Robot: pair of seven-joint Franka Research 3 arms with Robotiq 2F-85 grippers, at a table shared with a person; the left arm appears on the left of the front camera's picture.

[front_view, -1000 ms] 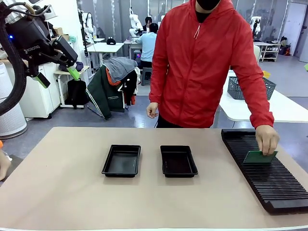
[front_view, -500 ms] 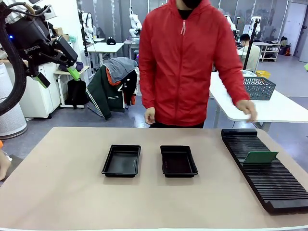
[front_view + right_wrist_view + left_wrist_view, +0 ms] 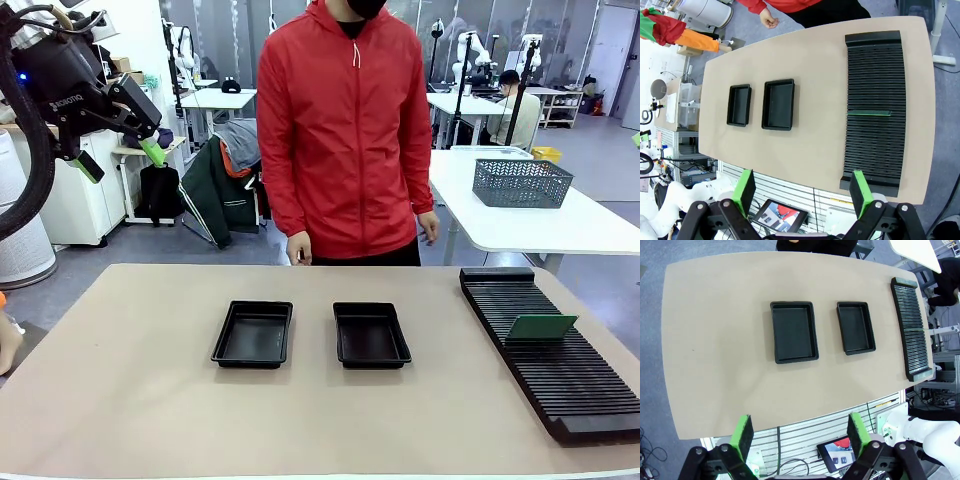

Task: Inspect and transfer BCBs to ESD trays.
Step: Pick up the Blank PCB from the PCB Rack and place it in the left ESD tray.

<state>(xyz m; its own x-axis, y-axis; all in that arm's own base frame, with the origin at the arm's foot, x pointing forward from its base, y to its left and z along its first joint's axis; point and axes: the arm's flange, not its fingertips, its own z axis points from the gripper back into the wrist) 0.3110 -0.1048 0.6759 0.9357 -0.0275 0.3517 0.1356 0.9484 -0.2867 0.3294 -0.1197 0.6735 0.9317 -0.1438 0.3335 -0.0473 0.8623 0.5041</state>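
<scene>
At far left, the left tool [image 3: 120,160] hangs high in the air, off the counter's [image 3: 130,420] left edge; its black fingers with green pads [image 3: 155,152] are spread wide and hold nothing; in the left wrist view the same tool [image 3: 800,432] looks down on the whole counter from above the near edge. On the pale tan counter, left of centre, lies the left tray [image 3: 253,333], shallow, glossy black, nothing in it; just beside it, with a gap between, lies the right tray [image 3: 371,334], also bare inside. Behind the trays, past the far edge, a person [image 3: 345,130] in a red jacket stands with arms down, touching nothing. At the right end a long black ribbed rack [image 3: 560,385] runs from the far edge to the near edge; one green circuit board [image 3: 541,327] stands on its long edge in a slot about midway along, well apart from both trays. The right tool [image 3: 802,190], seen in the right wrist view, hovers above the near edge with its fingers spread wide, holding nothing; below it the board [image 3: 869,113] shows as a thin green line across the rack [image 3: 874,60].
</scene>
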